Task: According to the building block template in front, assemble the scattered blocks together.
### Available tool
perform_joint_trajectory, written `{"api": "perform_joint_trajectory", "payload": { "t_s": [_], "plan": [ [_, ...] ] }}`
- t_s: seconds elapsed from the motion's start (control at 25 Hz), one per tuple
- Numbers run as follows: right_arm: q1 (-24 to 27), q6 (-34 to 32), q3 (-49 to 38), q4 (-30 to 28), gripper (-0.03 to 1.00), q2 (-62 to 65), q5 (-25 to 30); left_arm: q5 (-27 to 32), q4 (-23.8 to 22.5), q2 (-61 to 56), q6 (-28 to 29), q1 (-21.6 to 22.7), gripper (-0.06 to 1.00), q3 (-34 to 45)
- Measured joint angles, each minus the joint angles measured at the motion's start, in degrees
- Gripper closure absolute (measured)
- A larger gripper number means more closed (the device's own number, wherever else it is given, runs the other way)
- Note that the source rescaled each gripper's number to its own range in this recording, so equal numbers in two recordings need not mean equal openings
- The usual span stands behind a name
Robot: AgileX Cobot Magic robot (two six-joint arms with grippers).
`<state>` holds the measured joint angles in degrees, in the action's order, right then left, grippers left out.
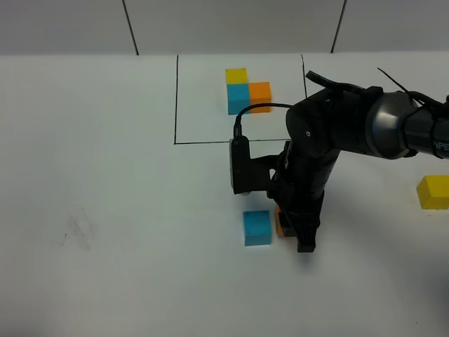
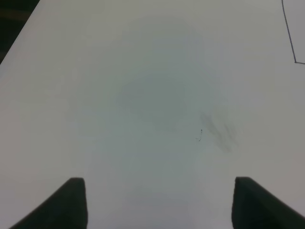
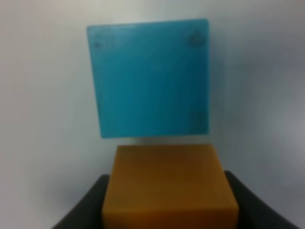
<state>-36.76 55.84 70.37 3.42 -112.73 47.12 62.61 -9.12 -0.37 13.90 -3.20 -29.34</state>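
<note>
The building block template (image 1: 247,91) is a yellow, cyan and orange cluster inside a thin black outline at the back centre. Of the scattered blocks, the cyan cube (image 1: 257,227) (image 3: 148,78) lies in front of the outline. The orange cube (image 1: 280,223) (image 3: 169,186) is just to its right, with a thin gap between them. My right gripper (image 1: 286,226) (image 3: 169,207) is shut on the orange cube, a dark finger (image 3: 83,210) against each side, and the arm hides most of it from above. The yellow cube (image 1: 433,192) lies far right. My left gripper (image 2: 159,202) is open over bare table.
The black outline (image 1: 175,105) runs down the template's left side and along its front; a corner of it (image 2: 290,38) shows in the left wrist view. A faint grey smudge (image 1: 77,232) (image 2: 219,131) marks the white table at the left.
</note>
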Motion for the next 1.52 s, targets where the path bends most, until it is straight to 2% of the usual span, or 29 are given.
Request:
{"api": "perform_joint_trajectory", "payload": {
  "t_s": [0.92, 1.52],
  "plan": [
    [-1.13, 2.19, 0.00, 2.84, 0.76, -3.39, -2.79, 0.00, 0.00, 0.00, 0.00, 0.00, 0.49, 0.00],
    [-1.13, -0.18, 0.43, 3.47, 0.76, -5.11, -3.62, 0.00, 0.00, 0.00, 0.00, 0.00, 0.49, 0.00]
  ]
}}
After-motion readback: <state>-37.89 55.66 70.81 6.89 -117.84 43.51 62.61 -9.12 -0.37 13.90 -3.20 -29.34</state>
